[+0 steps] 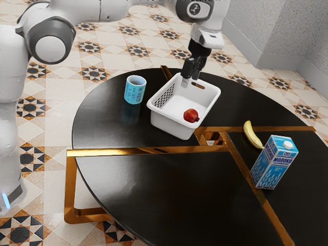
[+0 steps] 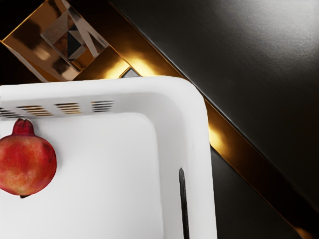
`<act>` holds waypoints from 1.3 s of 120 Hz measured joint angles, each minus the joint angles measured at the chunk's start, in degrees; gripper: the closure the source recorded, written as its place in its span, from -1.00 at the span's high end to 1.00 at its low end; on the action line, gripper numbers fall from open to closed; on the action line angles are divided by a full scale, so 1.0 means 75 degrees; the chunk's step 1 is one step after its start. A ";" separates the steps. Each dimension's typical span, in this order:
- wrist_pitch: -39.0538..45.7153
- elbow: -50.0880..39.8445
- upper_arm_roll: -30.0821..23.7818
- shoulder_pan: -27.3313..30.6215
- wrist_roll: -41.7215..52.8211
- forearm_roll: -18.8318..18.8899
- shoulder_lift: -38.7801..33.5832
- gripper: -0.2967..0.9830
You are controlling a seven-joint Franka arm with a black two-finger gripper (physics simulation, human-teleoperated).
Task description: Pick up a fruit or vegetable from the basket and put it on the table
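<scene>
Gripper (image 1: 190, 77) fingers apart, empty, above the basket's (image 1: 166, 124) far end, exterior view. Pomegranate (image 1: 190, 115) inside, lower, toward basket's near end, crown facing a side wall.

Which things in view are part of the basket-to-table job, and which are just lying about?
Job:
- red pomegranate in basket
- white basket
- black table
- gripper

Lying about:
- banana, already on table
- milk carton
- blue cup

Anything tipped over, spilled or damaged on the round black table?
Nothing stands out: the light-blue cup and blue-white milk carton stand upright, the red pomegranate lies in the white plastic basket, and I see no spill.
</scene>
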 joint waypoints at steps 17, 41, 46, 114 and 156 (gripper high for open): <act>0.0269 -0.0093 0.0007 0.0100 0.0482 -0.0167 0.0184 0.53; 0.0750 -0.0328 0.0007 0.0168 0.1000 -0.0278 0.0484 0.53; 0.0841 -0.0333 0.0007 0.0206 0.1092 -0.0286 0.0553 0.53; 0.1667 -0.0348 0.0008 0.0480 0.2185 -0.0491 0.1239 0.53; 0.1888 -0.0449 0.0015 0.0650 0.2581 -0.0544 0.1456 0.53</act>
